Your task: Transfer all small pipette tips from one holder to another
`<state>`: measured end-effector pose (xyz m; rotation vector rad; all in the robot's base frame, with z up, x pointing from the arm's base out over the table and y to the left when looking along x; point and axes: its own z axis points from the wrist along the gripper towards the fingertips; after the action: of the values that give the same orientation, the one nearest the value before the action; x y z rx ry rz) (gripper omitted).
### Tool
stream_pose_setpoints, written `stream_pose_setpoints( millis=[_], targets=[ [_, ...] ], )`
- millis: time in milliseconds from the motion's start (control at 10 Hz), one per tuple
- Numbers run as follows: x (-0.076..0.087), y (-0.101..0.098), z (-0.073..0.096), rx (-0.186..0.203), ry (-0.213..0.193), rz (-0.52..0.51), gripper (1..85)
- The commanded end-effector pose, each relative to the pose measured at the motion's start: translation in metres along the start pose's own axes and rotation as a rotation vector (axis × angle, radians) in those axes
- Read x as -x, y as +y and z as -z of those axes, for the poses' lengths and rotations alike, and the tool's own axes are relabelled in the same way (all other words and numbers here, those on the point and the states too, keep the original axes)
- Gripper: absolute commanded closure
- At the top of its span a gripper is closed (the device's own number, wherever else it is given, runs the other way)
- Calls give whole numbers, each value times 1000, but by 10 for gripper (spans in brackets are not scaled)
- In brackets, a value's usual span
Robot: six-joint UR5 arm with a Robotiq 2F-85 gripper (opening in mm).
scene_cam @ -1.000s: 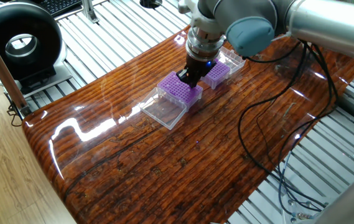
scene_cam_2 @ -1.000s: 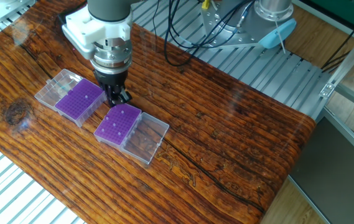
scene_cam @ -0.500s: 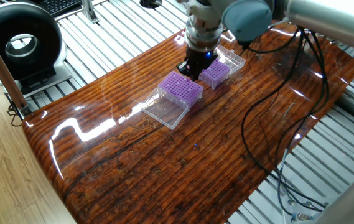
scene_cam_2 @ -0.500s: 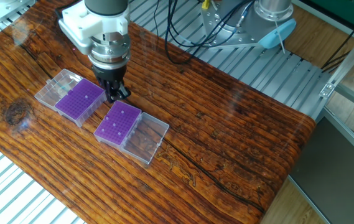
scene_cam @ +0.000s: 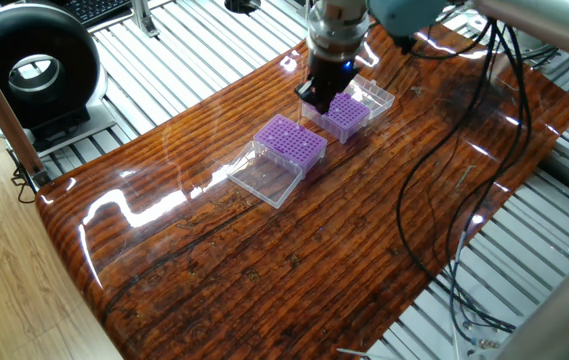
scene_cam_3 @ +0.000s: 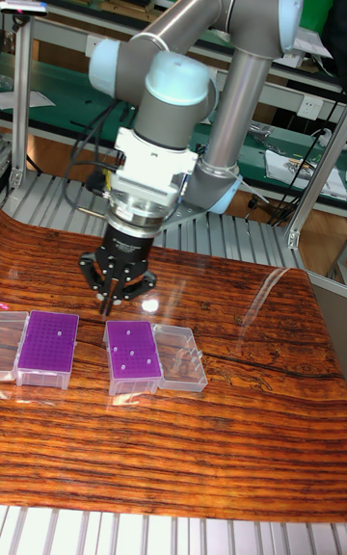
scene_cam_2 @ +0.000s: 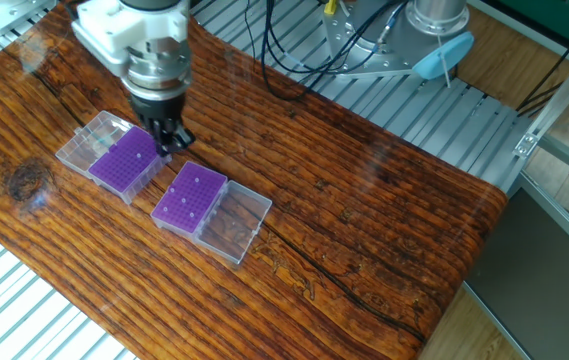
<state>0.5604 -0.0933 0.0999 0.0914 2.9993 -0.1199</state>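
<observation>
Two purple grid racks lie side by side, each with a clear lid hinged open. The right rack point(scene_cam_2: 192, 198) point(scene_cam_3: 132, 350) point(scene_cam: 291, 143) holds several small pipette tips point(scene_cam_3: 128, 331), seen as pale dots. One pale dot shows on the left rack point(scene_cam_2: 124, 160) point(scene_cam_3: 48, 335) point(scene_cam: 346, 115). My gripper point(scene_cam_2: 167, 146) point(scene_cam_3: 105, 303) point(scene_cam: 316, 101) hangs just above the gap between the racks, at the left rack's near edge. Its fingers are pinched together, and a thin sliver that looks like a tip pokes down below them.
Clear lids point(scene_cam_2: 234, 222) point(scene_cam_2: 89, 140) flank the racks. Black cables point(scene_cam: 434, 190) trail across the wooden table point(scene_cam: 264, 260). A black ring-shaped device point(scene_cam: 29, 70) stands off the table's left end. Slatted metal surrounds the table.
The gripper has lifted off the rack with several tips and moved sideways toward the other rack, its fingers still pinched together. Neither rack has moved.
</observation>
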Motion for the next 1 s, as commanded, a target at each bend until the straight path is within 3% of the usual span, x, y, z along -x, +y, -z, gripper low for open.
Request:
stream_pose_setpoints(
  millis=[0, 900],
  targets=[
    [12, -27, 2, 0, -17, 64, 843],
    [13, -71, -14, 15, -50, 166, 843]
  ],
)
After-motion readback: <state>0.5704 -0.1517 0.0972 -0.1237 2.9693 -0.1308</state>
